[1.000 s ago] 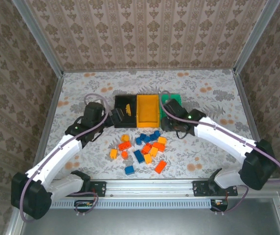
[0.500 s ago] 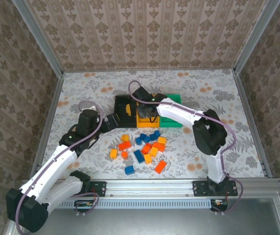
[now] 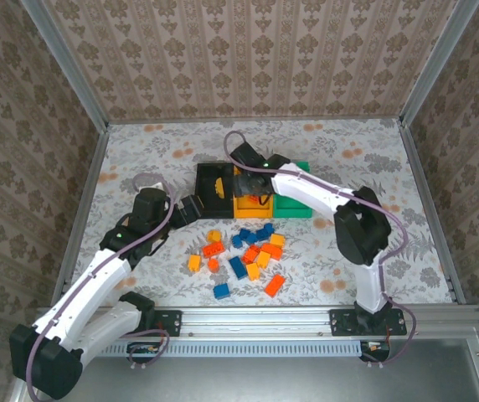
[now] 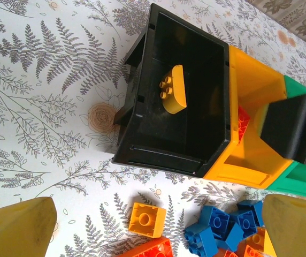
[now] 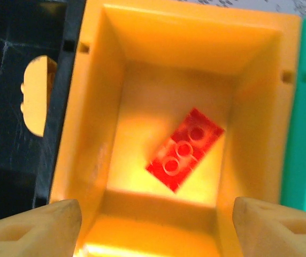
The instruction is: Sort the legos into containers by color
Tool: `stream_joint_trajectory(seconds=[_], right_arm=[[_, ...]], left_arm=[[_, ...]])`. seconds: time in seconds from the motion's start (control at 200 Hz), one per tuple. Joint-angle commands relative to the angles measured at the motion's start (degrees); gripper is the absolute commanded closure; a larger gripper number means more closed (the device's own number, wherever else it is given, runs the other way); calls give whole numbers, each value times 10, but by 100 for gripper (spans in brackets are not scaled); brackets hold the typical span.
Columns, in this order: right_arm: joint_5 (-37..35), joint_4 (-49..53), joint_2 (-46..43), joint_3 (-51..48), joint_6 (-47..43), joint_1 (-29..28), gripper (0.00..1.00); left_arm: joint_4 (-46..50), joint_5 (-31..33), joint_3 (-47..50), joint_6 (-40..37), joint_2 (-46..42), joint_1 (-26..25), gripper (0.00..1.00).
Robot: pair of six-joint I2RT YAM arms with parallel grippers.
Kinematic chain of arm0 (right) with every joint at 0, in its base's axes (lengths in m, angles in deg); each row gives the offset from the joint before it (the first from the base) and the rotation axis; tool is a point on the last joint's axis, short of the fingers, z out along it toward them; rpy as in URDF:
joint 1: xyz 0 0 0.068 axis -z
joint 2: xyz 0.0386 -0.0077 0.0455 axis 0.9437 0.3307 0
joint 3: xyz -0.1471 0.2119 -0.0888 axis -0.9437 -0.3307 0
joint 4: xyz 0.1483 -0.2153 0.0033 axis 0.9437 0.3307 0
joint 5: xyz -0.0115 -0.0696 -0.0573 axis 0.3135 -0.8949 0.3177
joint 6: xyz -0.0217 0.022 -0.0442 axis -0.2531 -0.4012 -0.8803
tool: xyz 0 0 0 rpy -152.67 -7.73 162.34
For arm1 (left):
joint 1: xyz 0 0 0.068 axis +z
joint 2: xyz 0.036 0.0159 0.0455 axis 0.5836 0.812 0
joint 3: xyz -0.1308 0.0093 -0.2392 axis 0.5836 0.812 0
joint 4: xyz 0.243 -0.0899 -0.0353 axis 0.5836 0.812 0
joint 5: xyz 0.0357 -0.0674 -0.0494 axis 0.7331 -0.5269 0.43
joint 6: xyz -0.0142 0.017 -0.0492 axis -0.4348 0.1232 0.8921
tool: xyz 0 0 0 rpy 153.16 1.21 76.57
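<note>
Right pincer (image 5: 155, 211) hangs over the orange bin (image 5: 97, 134), fingers spread w/ nothing between them. A red brick (image 5: 185, 149) lies flat on the bin floor, set diagonally. Left pincer (image 4: 155, 208) is also spread & empty, above the tabletop (image 4: 46, 96) near the front of the black bin (image 4: 196, 128), which holds one yellow curved brick (image 4: 173, 90). Green bin (image 3: 292, 208) sits at the right end of the row. Loose bricks (image 3: 238, 266) — blue, orange, yellow — lie scattered on the tabletop just in front of the bins
</note>
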Motion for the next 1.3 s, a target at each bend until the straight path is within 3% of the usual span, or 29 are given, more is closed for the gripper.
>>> stream_joint_trajectory(seconds=[0.0,0.235,0.43,0.445,0.475,0.73,1.295], right_arm=[[15,1,-98,-63,17,-7,22],[67,1,-257,-271,25,-46,18],[96,13,-315,-396,35,-137,13],[96,13,-315,-400,36,-145,5],[93,14,-313,-407,36,-159,0],[70,25,-260,-412,75,-225,0],[3,48,-233,-466,179,-231,1]], left_arm=[[7,-6,-9,-5,-12,4,0],[12,-9,-7,-6,-21,5,0],[18,-7,0,-8,-23,8,0],[18,-7,1,-7,-22,9,0],[18,-5,3,-6,-22,9,0],[18,-5,16,3,-23,12,0],[19,-10,26,6,-20,12,0]])
